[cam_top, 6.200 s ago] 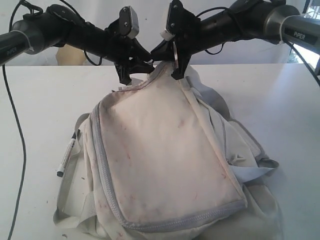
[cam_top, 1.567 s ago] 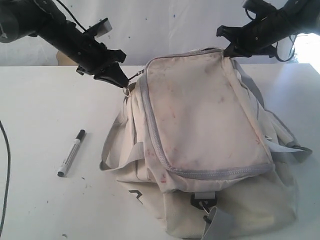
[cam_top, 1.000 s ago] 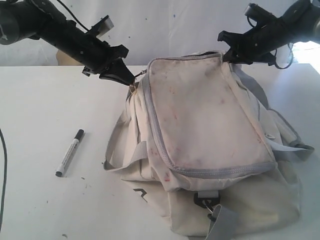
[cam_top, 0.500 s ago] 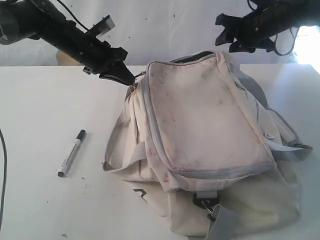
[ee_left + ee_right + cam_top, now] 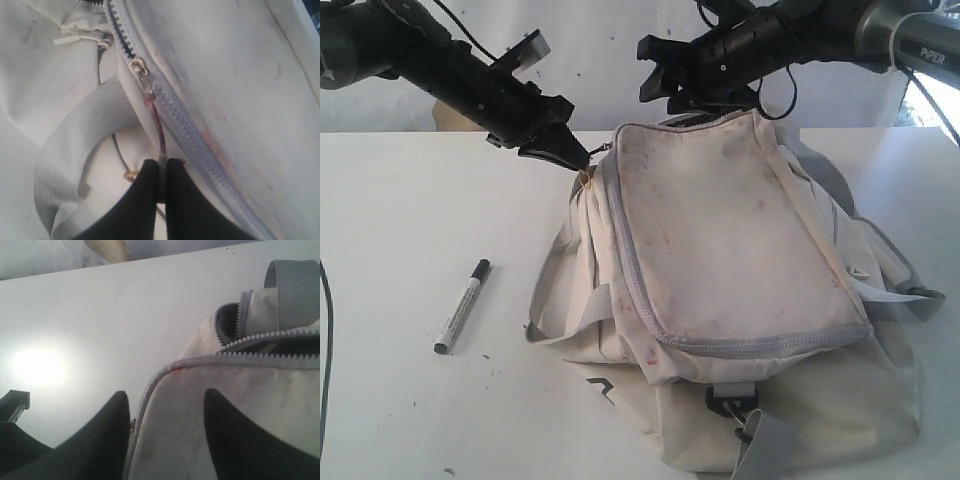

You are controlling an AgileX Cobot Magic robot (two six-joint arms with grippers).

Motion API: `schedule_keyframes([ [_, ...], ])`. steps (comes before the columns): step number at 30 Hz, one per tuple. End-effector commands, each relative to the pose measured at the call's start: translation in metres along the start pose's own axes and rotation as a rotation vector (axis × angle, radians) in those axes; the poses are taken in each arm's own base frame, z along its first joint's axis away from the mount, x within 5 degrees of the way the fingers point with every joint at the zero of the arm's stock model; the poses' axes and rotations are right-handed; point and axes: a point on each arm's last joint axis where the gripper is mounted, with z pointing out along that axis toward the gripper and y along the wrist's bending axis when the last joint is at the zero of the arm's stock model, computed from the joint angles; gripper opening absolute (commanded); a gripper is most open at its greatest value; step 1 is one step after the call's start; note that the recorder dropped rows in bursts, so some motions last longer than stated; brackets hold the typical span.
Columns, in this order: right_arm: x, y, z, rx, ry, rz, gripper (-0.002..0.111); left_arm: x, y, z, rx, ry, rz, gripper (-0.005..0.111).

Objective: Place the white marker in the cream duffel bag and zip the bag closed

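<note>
The cream duffel bag [image 5: 720, 260] lies on the white table, its stained top flap facing up. The white marker [image 5: 461, 306] lies on the table left of the bag, apart from both grippers. My left gripper [image 5: 582, 158] is at the bag's back left corner, shut on the reddish zipper pull cord [image 5: 159, 127] that hangs from the slider [image 5: 141, 70]. My right gripper [image 5: 655, 72] hovers open over the bag's far edge, its fingers [image 5: 112, 430] straddling the flap's corner [image 5: 225, 405] and holding nothing. The zipper [image 5: 270, 342] gapes partly open there.
A grey webbing strap [image 5: 570, 312] loops off the bag's left side towards the marker. A black clip [image 5: 732, 402] sits at the bag's near end. A dark cable [image 5: 325, 330] hangs at the left edge. Bare table [image 5: 400, 220] lies left of the bag.
My right gripper opened, let go of the bag's far right corner and swung left along the far edge. The flap settled lower. The left gripper moved sideways and shut; the marker stayed put.
</note>
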Motion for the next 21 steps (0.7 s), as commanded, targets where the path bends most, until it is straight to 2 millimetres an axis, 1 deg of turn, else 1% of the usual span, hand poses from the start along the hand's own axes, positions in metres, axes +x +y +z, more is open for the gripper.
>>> schedule_keyframes([
  [1,-0.003,0.003,-0.004,-0.004,-0.011,-0.017,0.044,-0.001,-0.004,-0.005,0.015,-0.009,0.001,0.0],
  [4,-0.002,0.008,-0.002,-0.009,-0.022,-0.027,0.044,-0.001,-0.004,-0.005,0.015,-0.009,0.006,0.0],
  [7,-0.002,0.016,0.002,-0.007,-0.054,-0.109,0.044,-0.001,-0.004,-0.005,0.015,-0.009,0.008,0.0],
  [11,0.002,0.021,0.009,-0.016,-0.05,-0.118,0.044,-0.001,-0.005,-0.004,0.022,-0.013,0.044,0.0],
  [17,0.016,0.008,0.029,-0.01,0.02,-0.11,0.044,-0.001,-0.004,-0.005,0.013,-0.009,0.089,0.0],
  [21,0.017,0.007,0.032,-0.025,0.018,-0.082,0.044,0.002,0.001,-0.005,-0.03,0.028,0.179,0.0],
])
